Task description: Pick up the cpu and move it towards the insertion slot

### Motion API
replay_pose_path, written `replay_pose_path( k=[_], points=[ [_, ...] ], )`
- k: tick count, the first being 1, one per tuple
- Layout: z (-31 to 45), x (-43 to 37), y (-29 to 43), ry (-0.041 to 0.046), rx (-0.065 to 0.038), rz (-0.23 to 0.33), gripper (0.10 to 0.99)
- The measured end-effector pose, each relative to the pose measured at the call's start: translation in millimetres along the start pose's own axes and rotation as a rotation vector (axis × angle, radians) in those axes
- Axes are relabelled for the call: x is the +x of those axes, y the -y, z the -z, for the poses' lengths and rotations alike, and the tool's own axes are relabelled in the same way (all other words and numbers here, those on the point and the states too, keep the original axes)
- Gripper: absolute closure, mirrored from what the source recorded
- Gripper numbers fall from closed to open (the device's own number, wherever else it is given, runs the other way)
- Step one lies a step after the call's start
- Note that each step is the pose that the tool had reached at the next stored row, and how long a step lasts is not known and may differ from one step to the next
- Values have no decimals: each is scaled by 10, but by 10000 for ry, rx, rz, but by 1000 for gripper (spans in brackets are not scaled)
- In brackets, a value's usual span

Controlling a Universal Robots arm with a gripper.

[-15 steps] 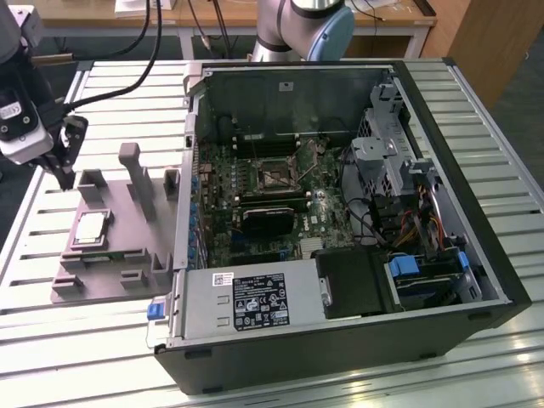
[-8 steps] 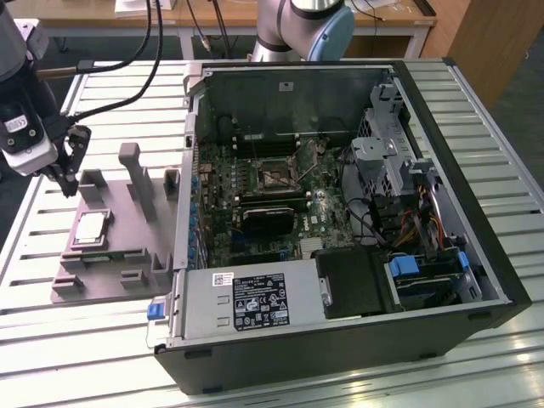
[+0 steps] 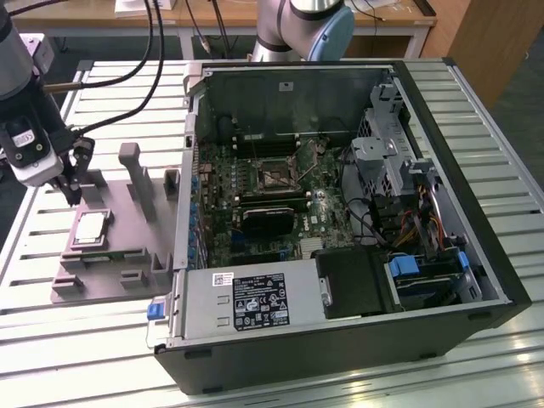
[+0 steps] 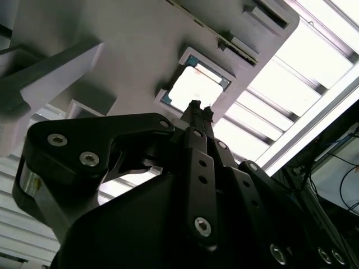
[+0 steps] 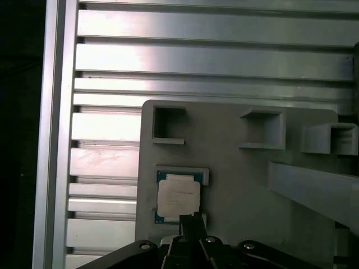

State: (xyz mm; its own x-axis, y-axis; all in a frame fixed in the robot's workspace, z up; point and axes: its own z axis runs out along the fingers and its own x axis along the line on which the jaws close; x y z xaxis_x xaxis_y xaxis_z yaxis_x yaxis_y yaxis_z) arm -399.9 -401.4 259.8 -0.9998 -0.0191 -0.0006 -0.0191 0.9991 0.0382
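The cpu point(image 3: 91, 228), a flat square chip with a shiny top, lies in a shallow pocket of the grey holder plate point(image 3: 127, 263) at the exterior view's left. My gripper point(image 3: 73, 194) hangs just above and behind the cpu, not touching it. In both wrist views the dark fingers come together at their tips with nothing between them: gripper point(image 4: 198, 107), gripper point(image 5: 191, 217), with the cpu point(image 4: 197, 87) point(image 5: 178, 196) right beyond the tips. The insertion slot point(image 3: 274, 171), a black square socket with a metal frame, sits on the motherboard inside the open computer case.
The open computer case point(image 3: 357, 340) lies on the slatted metal table point(image 3: 476, 374), its wall standing between the holder plate and the motherboard. Grey upright posts point(image 3: 136, 178) rise from the plate beside the cpu. The arm's base point(image 3: 302, 25) stands behind the case. Cables point(image 3: 153, 51) trail from my wrist.
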Motion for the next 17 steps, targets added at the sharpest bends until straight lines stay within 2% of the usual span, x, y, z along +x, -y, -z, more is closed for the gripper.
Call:
replay_pose_path(
  k=[17],
  points=[
    [-308, 30, 30, 147, 3, 6, 984]
  ],
)
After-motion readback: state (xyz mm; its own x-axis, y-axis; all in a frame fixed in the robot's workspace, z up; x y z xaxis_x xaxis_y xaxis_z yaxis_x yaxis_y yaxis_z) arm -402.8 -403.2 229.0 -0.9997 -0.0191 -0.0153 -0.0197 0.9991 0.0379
